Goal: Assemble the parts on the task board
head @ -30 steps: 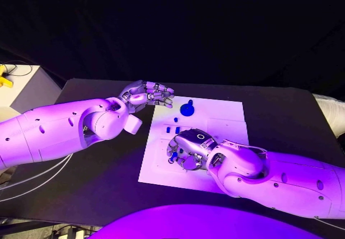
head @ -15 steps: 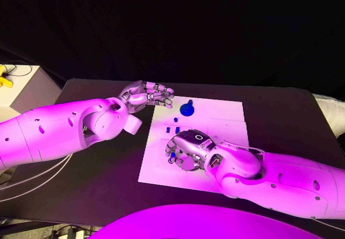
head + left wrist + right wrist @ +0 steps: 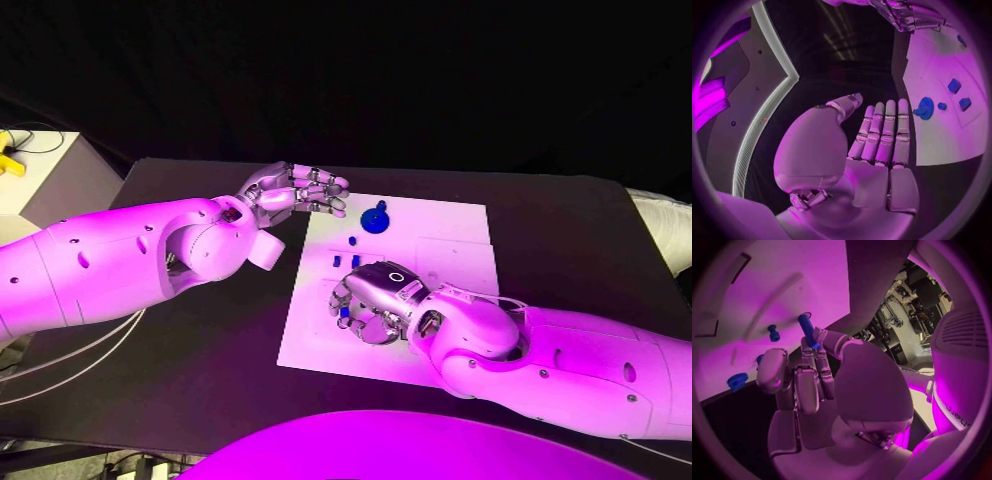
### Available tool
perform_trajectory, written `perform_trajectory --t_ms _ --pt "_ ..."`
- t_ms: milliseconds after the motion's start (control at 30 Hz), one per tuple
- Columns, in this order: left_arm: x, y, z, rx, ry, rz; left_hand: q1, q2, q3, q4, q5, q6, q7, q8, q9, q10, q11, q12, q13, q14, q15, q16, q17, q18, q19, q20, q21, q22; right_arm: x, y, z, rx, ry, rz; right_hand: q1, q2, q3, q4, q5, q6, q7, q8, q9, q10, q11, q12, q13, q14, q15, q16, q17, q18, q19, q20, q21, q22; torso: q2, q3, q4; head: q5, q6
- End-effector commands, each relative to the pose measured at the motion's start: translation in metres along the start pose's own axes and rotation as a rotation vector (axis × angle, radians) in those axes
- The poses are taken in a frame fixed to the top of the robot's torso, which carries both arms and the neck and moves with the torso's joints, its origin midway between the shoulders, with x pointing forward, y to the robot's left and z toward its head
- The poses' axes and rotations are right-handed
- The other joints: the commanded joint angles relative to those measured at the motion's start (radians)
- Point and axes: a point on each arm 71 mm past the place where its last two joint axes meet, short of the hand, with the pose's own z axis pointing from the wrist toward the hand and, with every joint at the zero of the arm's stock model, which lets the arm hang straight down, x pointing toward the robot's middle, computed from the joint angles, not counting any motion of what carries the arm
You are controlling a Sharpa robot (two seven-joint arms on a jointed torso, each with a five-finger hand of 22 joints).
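1. The right silver many-fingered hand [image 3: 372, 303] sits low over the near half of the flat white task board [image 3: 447, 240], palm down with its fingers curled in.
2. In the right wrist view that hand [image 3: 811, 385] pinches a slim blue cylindrical peg [image 3: 807, 329] between thumb and fingertips; the peg stands up from the grip, tilted, against the white plate [image 3: 786, 295].
3. Just beside the hand on the board are two small blue block-shaped parts [image 3: 346, 261], side by side, and a tiny blue stud [image 3: 353, 240] a little beyond them.
4. Farther along the board lies a round blue gear-like part [image 3: 376, 219], near the far left corner.
5. The left silver hand [image 3: 296, 190] hovers past the board's far left corner, above the black surface [image 3: 216, 340], palm turned sideways, holding nothing.
6. In the left wrist view its fingers [image 3: 882, 132] lie straight and close together, the thumb apart, with the blue gear [image 3: 925, 107] and the blocks [image 3: 959, 95] on the board nearby.
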Motion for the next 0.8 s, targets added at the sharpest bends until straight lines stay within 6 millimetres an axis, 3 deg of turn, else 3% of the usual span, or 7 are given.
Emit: perform_trajectory --t_ms 33,800 --pt "0.0023 -0.0004 0.0001 0.006 0.020 -0.011 -0.007 0.000 -0.006 0.002 0.001 -0.007 0.015 -0.002 -0.001 -0.010 0.000 0.004 0.002 -0.003 0.005 -0.004 0.001 0.010 0.009 0.000 -0.001 -0.001 0.0075 -0.0023 -0.0021 0.012 0.033 -0.005 0.016 0.024 0.003 -0.004 0.002 0.003 0.004 0.000 0.002 0.079 -0.074 0.006 0.027 0.042 -0.006 0.002 0.000 -0.011 0.000 0.000 -0.005 0.000 0.000 0.0000 0.0001 0.001 0.000" --pt "0.0015 -0.0004 -0.0006 0.005 0.019 -0.011 -0.008 0.001 -0.007 0.004 0.002 -0.007 0.015 -0.002 -0.001 -0.011 0.000 0.005 0.002 -0.003 0.005 -0.004 0.002 0.010 0.011 0.001 -0.004 -0.004 0.0010 -0.0016 -0.0071 0.007 -0.071 0.025 0.014 0.023 0.008 -0.010 0.013 0.004 0.004 -0.001 0.002 0.081 -0.073 0.005 0.030 0.042 -0.005 0.003 0.003 -0.012 0.001 0.001 -0.001 0.004 0.000 -0.0005 0.0001 0.004 0.000"
